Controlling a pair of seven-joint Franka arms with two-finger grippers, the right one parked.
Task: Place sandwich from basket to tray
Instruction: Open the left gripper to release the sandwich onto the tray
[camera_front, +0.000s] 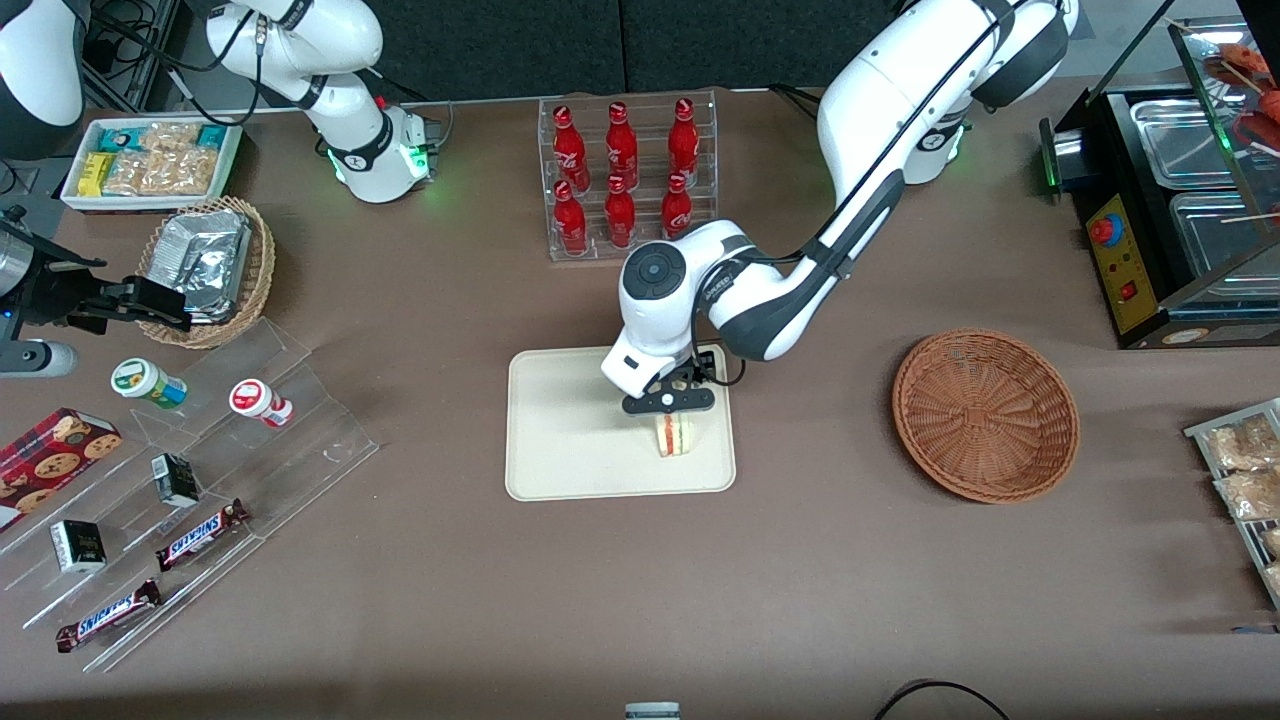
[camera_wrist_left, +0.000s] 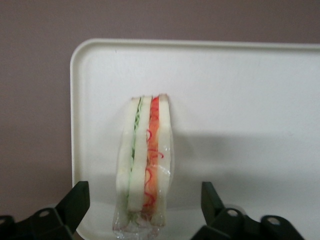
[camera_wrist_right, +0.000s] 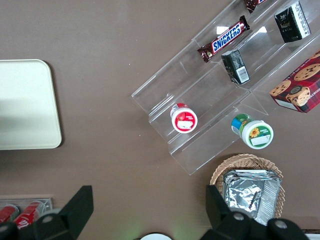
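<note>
Sandwich (camera_front: 672, 434): sits on the tray, standing on edge with the striped cut side facing up. Bread slices are pale, with a green layer on one side and red/orange on the other. Looks like it's wrapped in clear film. It's on the part of the tray toward the working arm's end, about midway between the tray's near and far edges.

Tray (camera_front: 570, 430): cream-white, rounded corners, low rim, flat on the brown table (camera_front: 640, 600) pretty much dead center. The only thing on it is the sandwich.

Gripper (camera_front: 668, 401): hangs right above the sandwich, pointing straight down. In the wrist view the two fingers (camera_wrist_left: 75, 202) are spread wide, one on each side of the sandwich with visible gaps, so it's open and not touching the bread.

Basket (camera_front: 985, 414): reddish-brown wicker, round and shallow, sits well apart from the tray toward the working arm's end of the table. Nothing inside it.

Bottle rack (camera_front: 627, 176): clear rack with six red bottles, farther from the front camera than the tray.

Other stuff: a tan wicker basket (camera_front: 257, 288) with foil packs and a clear stepped stand (camera_front: 200, 480) with candy bars and small cups lie toward the parked arm's end.
</note>
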